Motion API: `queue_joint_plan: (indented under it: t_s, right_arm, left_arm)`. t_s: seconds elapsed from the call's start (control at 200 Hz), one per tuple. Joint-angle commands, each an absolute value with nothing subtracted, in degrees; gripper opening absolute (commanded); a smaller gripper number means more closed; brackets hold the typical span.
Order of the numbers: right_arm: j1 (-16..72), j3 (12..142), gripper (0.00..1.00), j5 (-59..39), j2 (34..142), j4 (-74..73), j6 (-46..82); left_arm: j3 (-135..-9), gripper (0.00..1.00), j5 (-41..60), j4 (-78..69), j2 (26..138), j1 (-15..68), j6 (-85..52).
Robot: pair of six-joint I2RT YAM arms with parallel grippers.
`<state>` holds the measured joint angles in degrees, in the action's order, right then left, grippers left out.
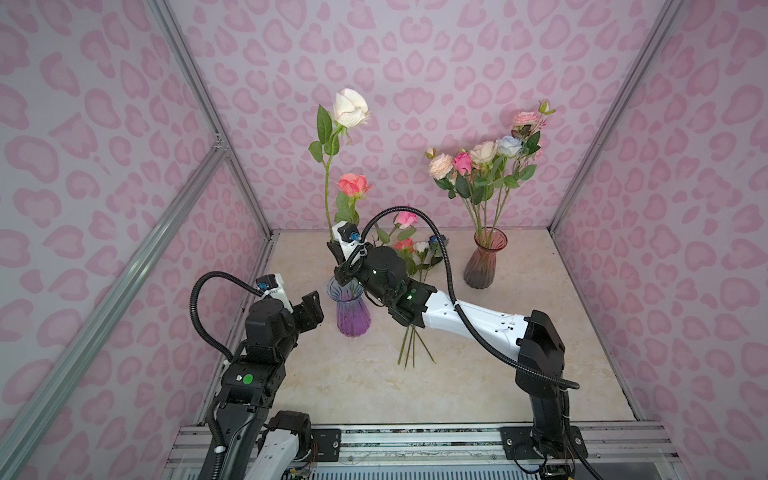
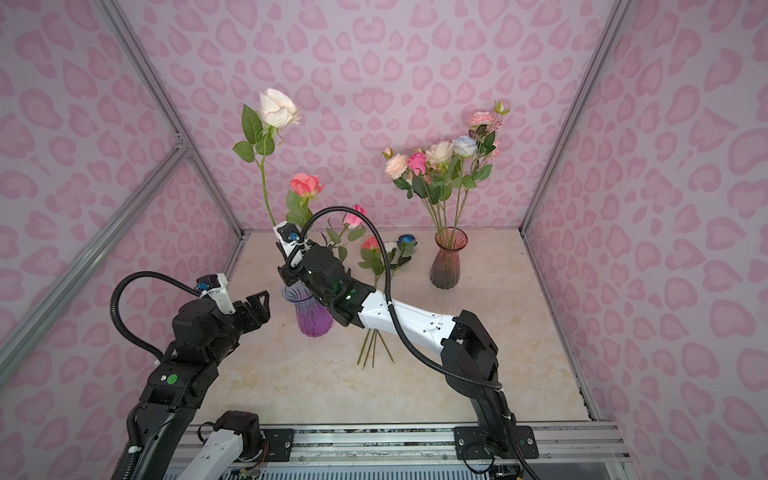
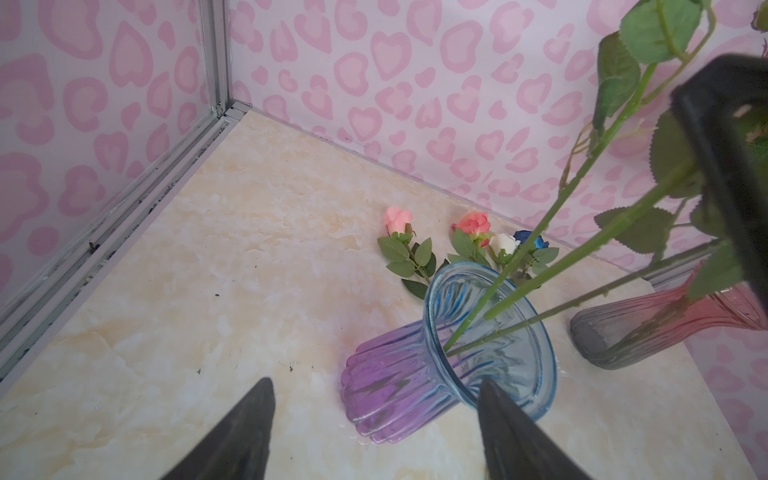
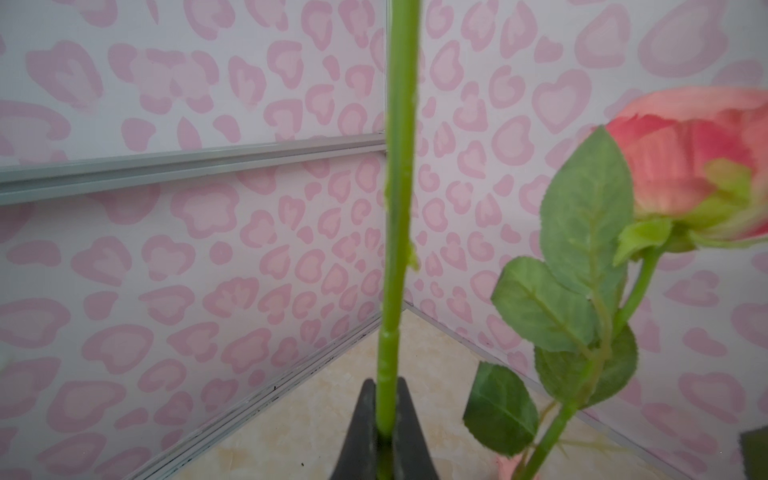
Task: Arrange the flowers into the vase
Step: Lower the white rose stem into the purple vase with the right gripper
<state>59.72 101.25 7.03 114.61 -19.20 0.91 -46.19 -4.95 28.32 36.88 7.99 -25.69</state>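
Four loose flowers (image 3: 473, 226) lie on the table (image 1: 540, 353) to the right of the purple vase (image 1: 353, 316), under the right forearm, and a fuller bunch (image 1: 484, 162) stands in the red vase (image 1: 484, 262) well off to the right. The right gripper (image 4: 384, 399) is clenched on the stem (image 4: 399, 208) of the tall cream rose (image 1: 351, 108), just above the purple vase's mouth. The left gripper (image 1: 311, 305) hangs spread wide beside that vase, gripping nothing.

I'd worry about the letting-go. That rose looks top-heavy; once freed it may swing over, drag on the pink rose (image 1: 353, 185) next to it and rock the narrow vase, which nothing steadies. The right wrist also sits very close to the rim, so a careless pull-back could clip the vase or snag a leaf and lift the stem out again.
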Motion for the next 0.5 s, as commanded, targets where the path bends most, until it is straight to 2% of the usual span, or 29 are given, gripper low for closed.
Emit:
queue_joint_plan:
  t_s: [0.0,0.28,0.415,0.495]
  right_arm:
    - [59.9,100.0,0.00,6.3,115.7,-20.2,2.7]
    - [61.3,94.4,0.03,7.0,115.7,-16.1,3.9]
    - [61.9,93.6,0.09,9.6,115.7,-14.7,4.8]
    - [61.8,91.6,0.16,11.0,114.7,-17.0,5.9]
  left_arm:
    - [-46.5,0.78,-5.7,27.8,36.8,7.8,-25.8]
    - [-46.6,0.78,-5.3,27.8,37.1,7.8,-25.8]
    - [-46.6,0.78,-5.1,27.7,37.1,7.8,-25.8]
    - [-46.6,0.78,-5.1,27.6,36.9,7.8,-25.8]
